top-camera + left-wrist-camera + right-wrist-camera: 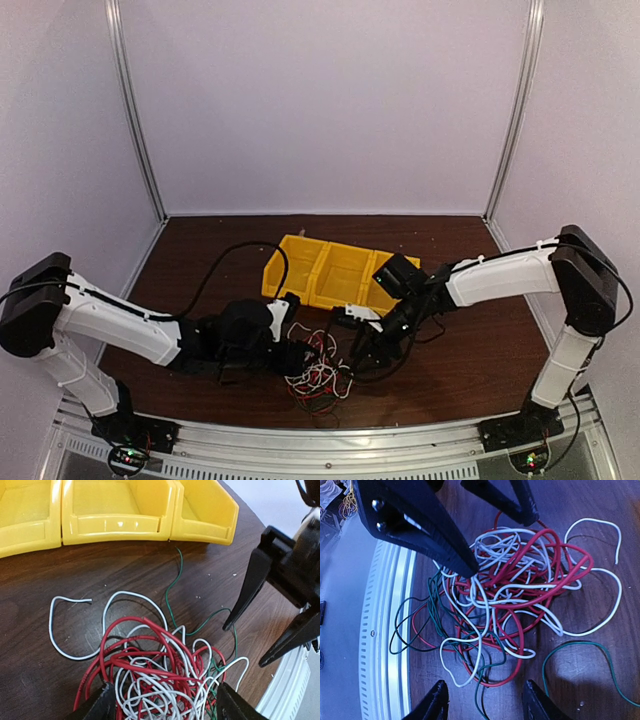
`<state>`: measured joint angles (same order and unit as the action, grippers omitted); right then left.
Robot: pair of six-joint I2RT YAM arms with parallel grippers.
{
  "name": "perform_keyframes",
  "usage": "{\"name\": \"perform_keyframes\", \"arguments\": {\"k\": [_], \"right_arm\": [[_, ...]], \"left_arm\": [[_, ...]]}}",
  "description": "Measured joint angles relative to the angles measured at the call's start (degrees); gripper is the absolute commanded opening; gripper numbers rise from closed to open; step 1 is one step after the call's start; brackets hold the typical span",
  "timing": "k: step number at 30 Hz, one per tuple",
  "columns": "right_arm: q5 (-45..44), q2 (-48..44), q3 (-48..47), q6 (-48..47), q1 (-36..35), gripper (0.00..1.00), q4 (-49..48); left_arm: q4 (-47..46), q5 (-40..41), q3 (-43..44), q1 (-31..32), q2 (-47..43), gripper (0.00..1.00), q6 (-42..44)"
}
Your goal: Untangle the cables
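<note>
The cables (318,368) are one mixed clump of red, white and dark green wires on the brown table near its front edge. In the left wrist view the clump (155,670) lies between my left gripper's (165,706) open fingers, with a white loop trailing left and a green strand running toward the bins. My left gripper (298,358) is at the clump's left side. My right gripper (358,362) is open at its right side. In the right wrist view the clump (510,590) lies just ahead of the right gripper (485,706), with nothing between its fingers but table and a few stray wire loops.
Three yellow bins (335,272) stand in a row just behind the clump, also in the left wrist view (120,510). An aluminium rail (385,630) runs along the table's front edge, and some green loops overhang it. Thick black arm cables loop off both arms.
</note>
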<state>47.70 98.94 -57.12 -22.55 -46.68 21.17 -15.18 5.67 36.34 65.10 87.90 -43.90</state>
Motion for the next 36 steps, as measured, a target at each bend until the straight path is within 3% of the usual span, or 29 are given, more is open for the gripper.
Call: {"name": "perform_keyframes", "arguments": {"k": [3, 5, 14, 23, 31, 36], "right_arm": [[0.15, 1.57, -0.02, -0.04, -1.29, 0.52, 0.24], [0.13, 2.29, -0.02, -0.11, -2.01, 0.46, 0.52], [-0.04, 3.91, -1.44, 1.88, -3.08, 0.00, 0.46], [-1.05, 1.05, -3.96, 2.29, -3.08, 0.00, 3.34], [0.92, -8.85, -13.44, -0.22, -3.08, 0.00, 9.51], [3.10, -9.77, -16.72, -0.66, -2.56, 0.00, 13.31]], "left_arm": [[-0.26, 0.87, -0.48, 0.00, -0.92, 0.70, -0.48], [-0.28, 1.40, -0.85, 0.00, -1.38, 0.71, -0.81], [-0.35, 3.32, -3.02, 0.00, -4.13, 0.70, -1.33], [-5.03, 4.33, -3.65, 7.65, -9.68, 0.75, 12.85], [-12.57, 3.91, -0.90, 8.83, -5.42, 0.75, 27.85], [-20.92, 4.57, 0.57, 8.83, 1.95, 0.58, 33.92]]}}
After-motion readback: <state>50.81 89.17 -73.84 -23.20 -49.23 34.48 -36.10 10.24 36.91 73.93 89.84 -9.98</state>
